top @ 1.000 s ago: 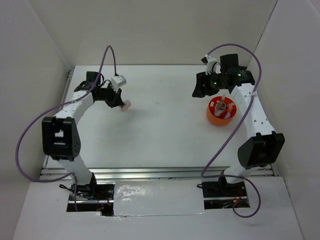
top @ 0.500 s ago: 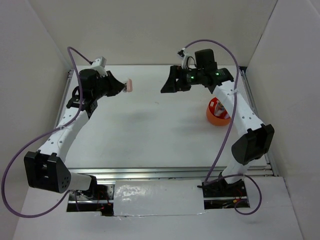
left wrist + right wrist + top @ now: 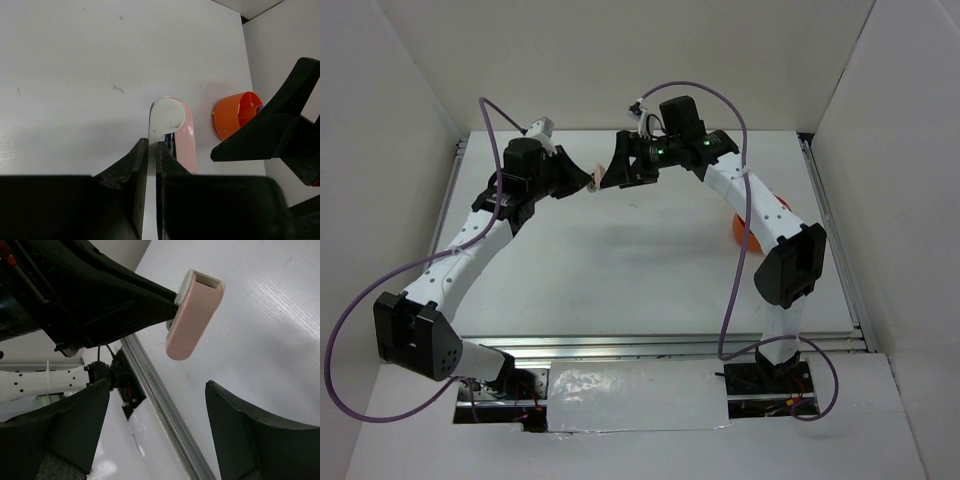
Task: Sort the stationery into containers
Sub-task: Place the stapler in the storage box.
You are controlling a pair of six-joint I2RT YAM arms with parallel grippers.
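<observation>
The left end effector (image 3: 151, 150) is clamping a smooth, round-ended pink stapler above the far middle of the white desk (image 3: 620, 270). The right end effector (image 3: 157, 387), fingers apart, is facing it. A round orange plastic tub (image 3: 234, 114) is sitting near the right edge, beyond bare desk.

stapler (image 3: 182, 137) in left hand (image 3: 151, 146) | tub (image 3: 231, 118) right, seemingly under right arm (image 3: 761, 203)

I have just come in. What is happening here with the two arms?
The left claw is shut on a pink stubby item, held up above the table. The right claw, open, faces it closely, as if for a handover. The orange tub stands on the table, on the right arm's side.
</observation>
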